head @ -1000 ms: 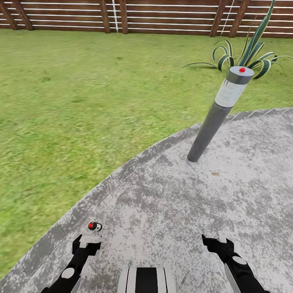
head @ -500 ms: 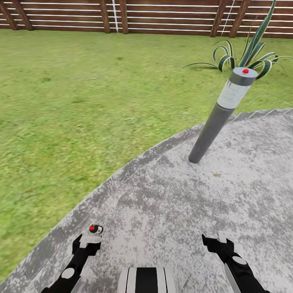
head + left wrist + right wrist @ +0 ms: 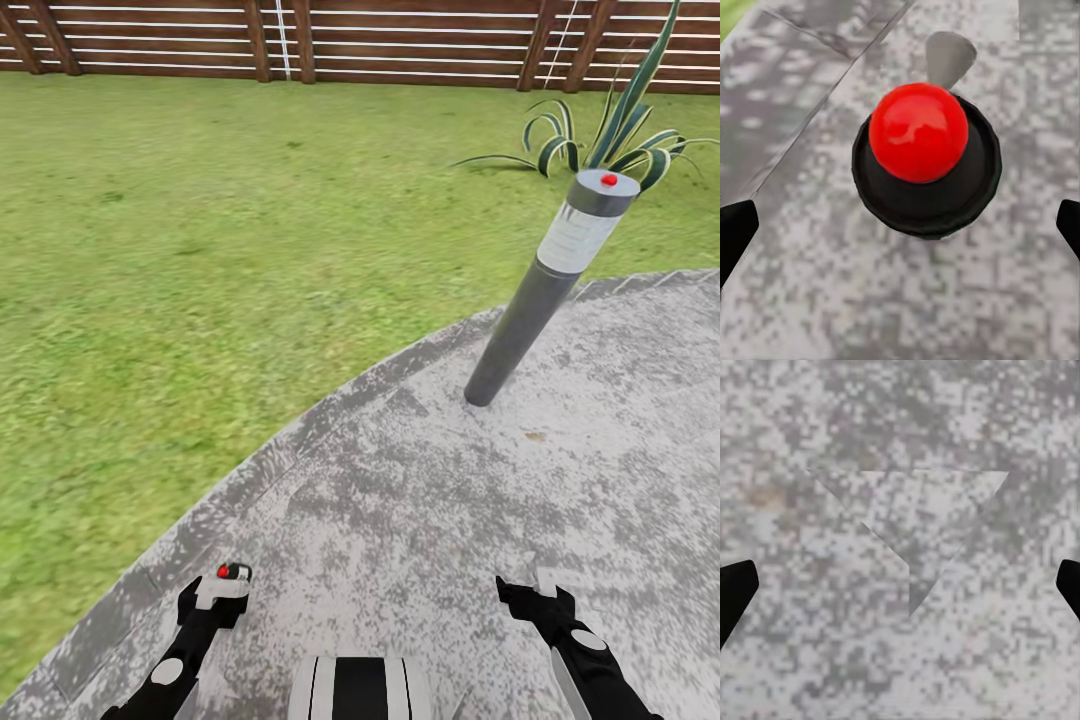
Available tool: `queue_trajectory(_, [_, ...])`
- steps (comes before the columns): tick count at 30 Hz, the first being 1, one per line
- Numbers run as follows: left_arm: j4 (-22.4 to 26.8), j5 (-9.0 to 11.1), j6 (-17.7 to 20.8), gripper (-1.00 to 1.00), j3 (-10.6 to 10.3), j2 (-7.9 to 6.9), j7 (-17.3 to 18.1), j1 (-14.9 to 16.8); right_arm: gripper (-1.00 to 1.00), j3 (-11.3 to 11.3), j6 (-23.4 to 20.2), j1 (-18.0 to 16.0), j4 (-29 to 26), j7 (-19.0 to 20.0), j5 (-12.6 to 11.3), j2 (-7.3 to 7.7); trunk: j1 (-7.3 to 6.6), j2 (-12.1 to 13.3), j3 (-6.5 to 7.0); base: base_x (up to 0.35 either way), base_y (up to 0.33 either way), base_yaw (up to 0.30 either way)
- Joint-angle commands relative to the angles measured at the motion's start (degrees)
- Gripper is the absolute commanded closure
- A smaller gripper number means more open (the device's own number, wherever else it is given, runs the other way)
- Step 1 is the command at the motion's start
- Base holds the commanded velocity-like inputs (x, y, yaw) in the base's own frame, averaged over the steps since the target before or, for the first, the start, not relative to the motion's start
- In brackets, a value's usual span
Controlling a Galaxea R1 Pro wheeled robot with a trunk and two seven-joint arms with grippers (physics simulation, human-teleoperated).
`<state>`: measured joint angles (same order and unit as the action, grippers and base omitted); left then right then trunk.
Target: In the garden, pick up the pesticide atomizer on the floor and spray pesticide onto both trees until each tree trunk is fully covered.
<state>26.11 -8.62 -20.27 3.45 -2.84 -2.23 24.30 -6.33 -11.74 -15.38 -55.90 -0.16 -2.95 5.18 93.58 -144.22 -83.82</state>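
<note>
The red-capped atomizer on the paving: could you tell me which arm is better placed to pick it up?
Left. The atomizer sits just ahead of the left gripper, between its open fingers. The right gripper faces bare paving.

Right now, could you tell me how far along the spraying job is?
Nothing looks done: the atomizer sits on the paving, ungrasped. In hand: the left gripper hovers open over it; the right gripper is open too. Left: grasping it, then all the spraying.
</note>
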Motion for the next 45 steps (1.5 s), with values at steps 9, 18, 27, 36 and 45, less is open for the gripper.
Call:
queue_trajectory(9, [0.0, -0.6, -0.3, -1.0, 0.3, 0.03, -0.2, 0.0, -1.0, 0.0, -0.3, 0.0, -0.1, 0.0, -0.3, 0.01, 0.0, 0.0, -0.03, 0.015, 0.0, 0.0])
queue_trajectory(18, [0.0, -0.6, -0.3, -1.0, 0.3, 0.03, -0.2, 0.0, -1.0, 0.0, -0.3, 0.0, 0.0, 0.0, -0.3, 0.01, 0.0, 0.0, -0.03, 0.0, 0.0, -0.088])
queue_trajectory(27, [0.0, -0.6, -0.3, -1.0, 0.3, 0.03, -0.2, 0.0, -1.0, 0.0, -0.3, 0.0, 0.0, 0.0, -0.3, 0.01, 0.0, 0.0, -0.03, 0.0, 0.0, -0.055])
queue_trajectory(36, [0.0, -0.6, -0.3, -1.0, 0.3, 0.03, -0.2, 0.0, -1.0, 0.0, -0.2, 0.0, 0.0, 0.0, -0.3, 0.01, 0.0, 0.0, 0.39, 0.0, 0.0, -0.002])
queue_trajectory(45, [0.0, -0.6, -0.3, -1.0, 0.3, 0.03, -0.2, 0.0, -1.0, 0.0, -0.2, 0.0, 0.0, 0.0, -0.3, 0.01, 0.0, 0.0, 0.53, 0.0, 0.0, 0.0])
